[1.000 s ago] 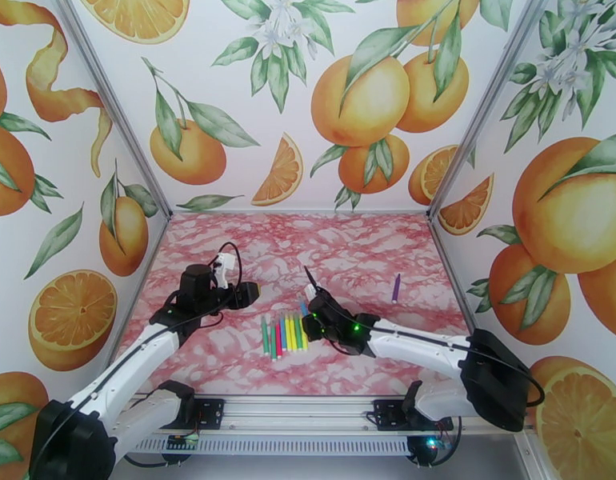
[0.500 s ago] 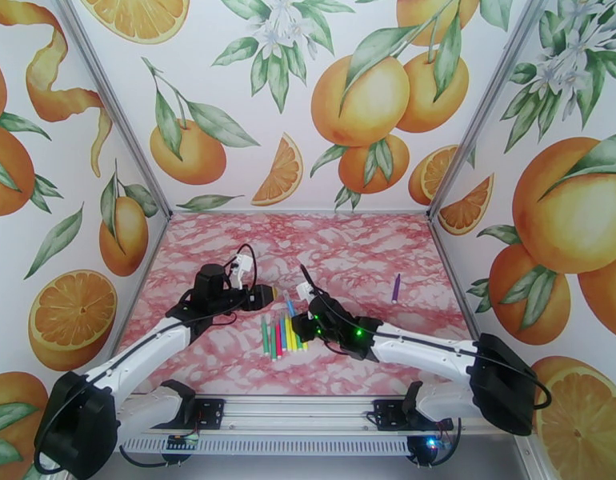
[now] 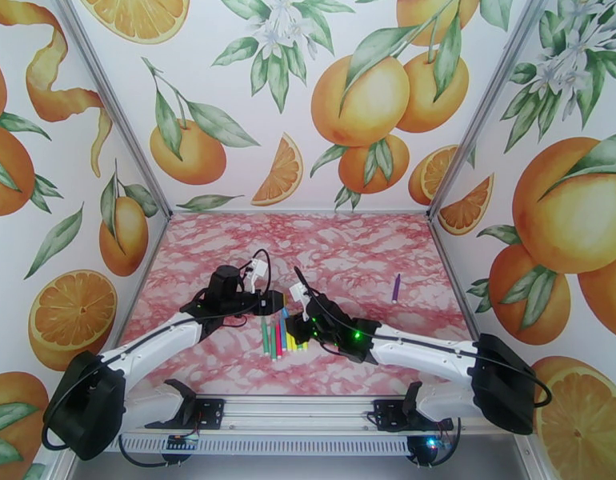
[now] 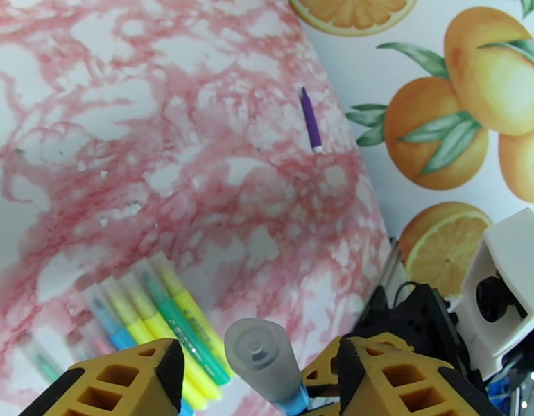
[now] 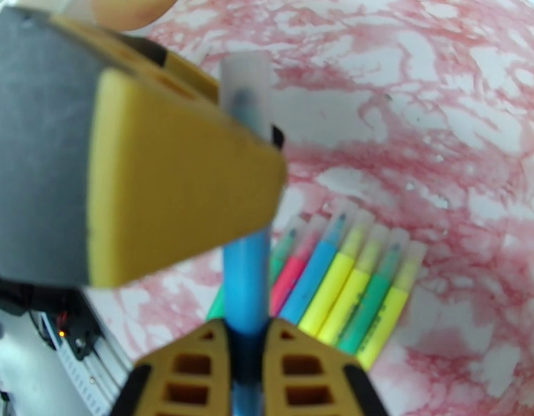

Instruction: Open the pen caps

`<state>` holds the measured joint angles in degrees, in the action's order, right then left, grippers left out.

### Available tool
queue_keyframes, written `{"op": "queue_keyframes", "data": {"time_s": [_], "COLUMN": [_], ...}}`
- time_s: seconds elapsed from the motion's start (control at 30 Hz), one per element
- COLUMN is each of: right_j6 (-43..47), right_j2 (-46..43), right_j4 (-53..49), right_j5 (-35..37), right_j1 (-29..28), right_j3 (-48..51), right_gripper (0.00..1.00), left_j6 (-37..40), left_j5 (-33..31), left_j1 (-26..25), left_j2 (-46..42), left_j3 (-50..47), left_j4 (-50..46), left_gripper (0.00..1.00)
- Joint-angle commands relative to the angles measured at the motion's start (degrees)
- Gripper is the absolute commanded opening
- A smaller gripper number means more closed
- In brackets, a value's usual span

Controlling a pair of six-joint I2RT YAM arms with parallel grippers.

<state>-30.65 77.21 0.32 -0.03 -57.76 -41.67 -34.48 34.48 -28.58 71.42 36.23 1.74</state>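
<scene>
Hands: right hand [image 5: 247,331] clamped the light, stiff blue plastic pen [image 5: 246,272]; left hand [image 4: 256,351] gaped around its frosted cap [image 4: 256,344], which we judged slippery.

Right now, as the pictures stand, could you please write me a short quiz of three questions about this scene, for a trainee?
1. True or false: the right gripper is shut on the blue pen.
2. Which pen lies alone on the table, apart from the row of pens? A) a red pen B) the purple pen C) a yellow pen
3. What stands between the fingers of the left gripper?

Key
1. True.
2. B.
3. The clear cap of the blue pen, with a gap on each side of it.
</scene>
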Motion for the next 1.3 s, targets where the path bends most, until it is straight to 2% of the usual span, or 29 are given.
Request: {"op": "queue_keyframes", "data": {"time_s": [0.0, 0.23, 0.57, 0.83, 1.07, 1.27], "right_j6": [0.8, 1.0, 1.1, 1.4, 2.2, 2.4], "right_j2": [-0.6, -0.1, -0.5, 0.0, 2.3, 4.4], "right_j4": [2.1, 2.1, 2.2, 1.4, 1.5, 1.7], "right_j5": [-0.9, -1.6, -0.4, 0.7, 0.6, 0.4], "right_j1": [-0.6, -0.7, -1.0, -1.0, -1.0, -1.0], "right_j3": [-1.8, -2.0, -1.8, -2.1, -4.1, -5.9], "right_gripper": [0.11, 0.11, 0.11, 0.36, 0.4, 0.34], "left_j6": [0.0, 0.0, -0.7, -1.1, -1.8, -2.0], "left_j5": [-0.1, -0.7, -0.1, 0.2, 1.5, 1.7], "left_j1": [-0.3, -0.4, -0.5, -0.6, -0.7, -0.8], "left_j2": [0.1, 0.2, 0.4, -0.2, -0.6, -1.5], "left_j3": [2.8, 3.7, 3.5, 3.5, 3.7, 3.8], "left_j4": [1.5, 0.8, 1.4, 1.4, 2.2, 2.0], "left_gripper": [0.58, 0.46, 0.22, 0.06, 0.01, 0.0]}}
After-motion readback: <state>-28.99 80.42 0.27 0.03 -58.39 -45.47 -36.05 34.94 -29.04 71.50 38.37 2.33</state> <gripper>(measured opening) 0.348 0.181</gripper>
